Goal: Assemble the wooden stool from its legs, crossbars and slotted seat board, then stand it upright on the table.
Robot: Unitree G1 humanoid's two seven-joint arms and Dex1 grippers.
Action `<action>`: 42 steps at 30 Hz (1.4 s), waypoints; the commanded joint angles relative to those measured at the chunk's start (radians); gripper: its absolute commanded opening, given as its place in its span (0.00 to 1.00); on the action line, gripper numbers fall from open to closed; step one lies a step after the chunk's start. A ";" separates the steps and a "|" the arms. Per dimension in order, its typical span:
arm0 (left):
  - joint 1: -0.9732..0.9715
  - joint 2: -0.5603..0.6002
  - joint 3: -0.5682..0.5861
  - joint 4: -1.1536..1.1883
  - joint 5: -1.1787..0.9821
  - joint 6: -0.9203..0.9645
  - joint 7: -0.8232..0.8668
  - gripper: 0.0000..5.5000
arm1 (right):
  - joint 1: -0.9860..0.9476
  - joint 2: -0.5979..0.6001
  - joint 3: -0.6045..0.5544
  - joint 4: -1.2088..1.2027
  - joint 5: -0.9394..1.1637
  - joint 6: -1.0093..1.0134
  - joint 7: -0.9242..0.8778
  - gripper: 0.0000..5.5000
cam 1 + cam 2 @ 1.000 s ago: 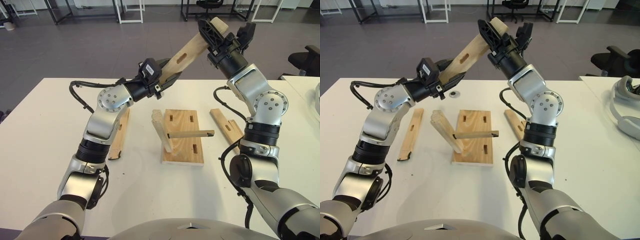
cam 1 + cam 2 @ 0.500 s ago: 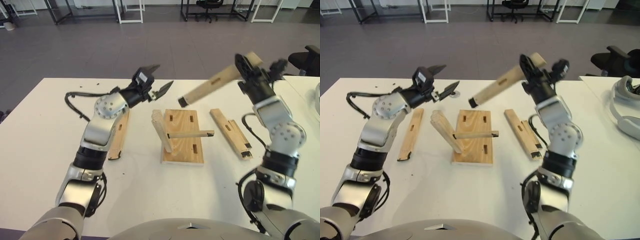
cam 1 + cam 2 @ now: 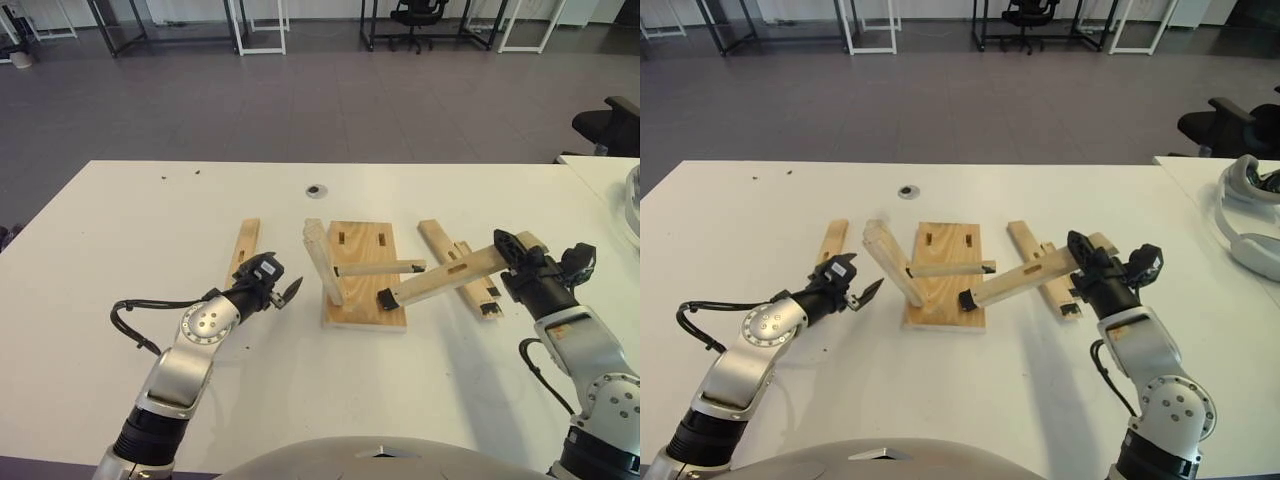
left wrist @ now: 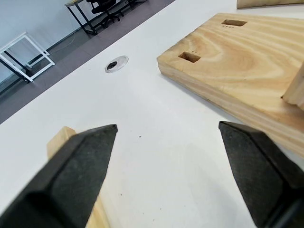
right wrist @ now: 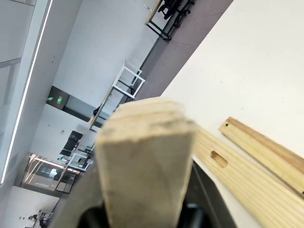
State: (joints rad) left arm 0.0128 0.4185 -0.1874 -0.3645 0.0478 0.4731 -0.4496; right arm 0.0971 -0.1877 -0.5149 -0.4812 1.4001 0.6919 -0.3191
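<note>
The slotted seat board lies flat mid-table. A leg stands tilted on its left side with a crossbar stuck into it. My right gripper is shut on another leg, held low and slanting, its black-tipped end over the board's right edge. The leg's butt end fills the right wrist view. My left gripper hovers open just above the table, beside a leg lying left of the board. Its fingers frame bare table, with the board beyond.
Two more wooden pieces lie right of the board, under the held leg. A cable grommet sits in the table behind the board. A white headset rests on the neighbouring table at the right.
Both arms came down from high above the table. The left gripper let go of the raised leg and sank beside the lying leg. The right gripper brought the leg down to the board's right edge.
</note>
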 commanded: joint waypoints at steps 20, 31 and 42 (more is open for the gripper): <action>-0.109 -0.138 -0.087 -0.178 -0.129 0.238 0.008 0.72 | 0.061 -0.202 0.317 -0.050 -0.624 -0.100 0.102 0.18; -0.152 -0.182 -0.151 -0.192 -0.132 0.268 0.034 0.72 | 0.128 -0.199 0.418 -0.057 -0.788 -0.167 0.203 0.19; -0.206 -0.242 -0.193 -0.126 -0.119 0.243 0.079 0.72 | 0.050 -0.310 0.513 -0.086 -0.766 0.005 0.362 0.45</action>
State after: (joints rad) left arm -0.1458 0.2176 -0.3558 -0.4985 -0.0645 0.7348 -0.3743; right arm 0.1251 -0.4830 -0.0825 -0.6137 0.6286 0.6053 -0.0278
